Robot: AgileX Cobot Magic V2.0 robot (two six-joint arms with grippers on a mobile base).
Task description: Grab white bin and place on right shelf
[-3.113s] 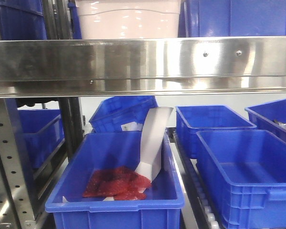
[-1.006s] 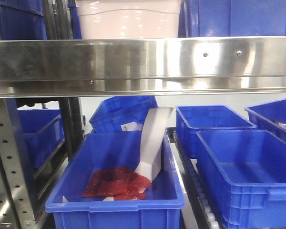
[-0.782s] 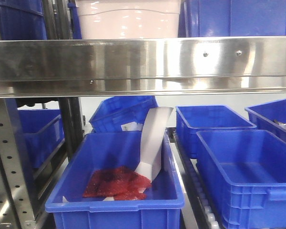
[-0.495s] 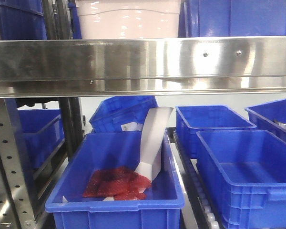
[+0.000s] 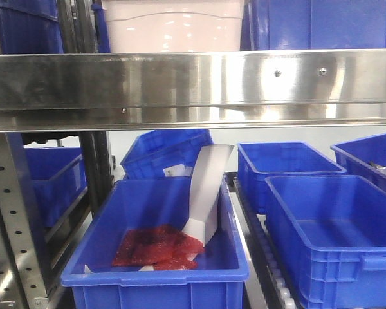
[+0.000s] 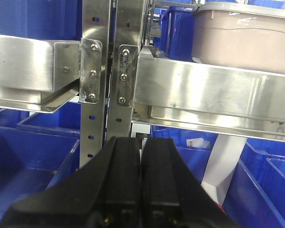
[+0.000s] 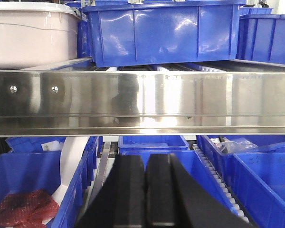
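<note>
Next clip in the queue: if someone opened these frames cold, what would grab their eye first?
Probably the broad shiny steel shelf rail running across the whole front view, with the white bin sitting on the shelf above it, between blue crates. Below the rail, the near blue crate stands out for its red mesh-like bundle and an upright curl of white sheet. In both wrist views, the left gripper and right gripper are shut and empty, below the rail.

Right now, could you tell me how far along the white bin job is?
The white bin already sits on the right shelf, beside a blue crate, so the placing looks done. Nothing is in hand: the left gripper and right gripper are both below the shelf rail with jaws shut and empty. Whether it began here I cannot tell. Little seems left beyond pulling the arms away.
</note>
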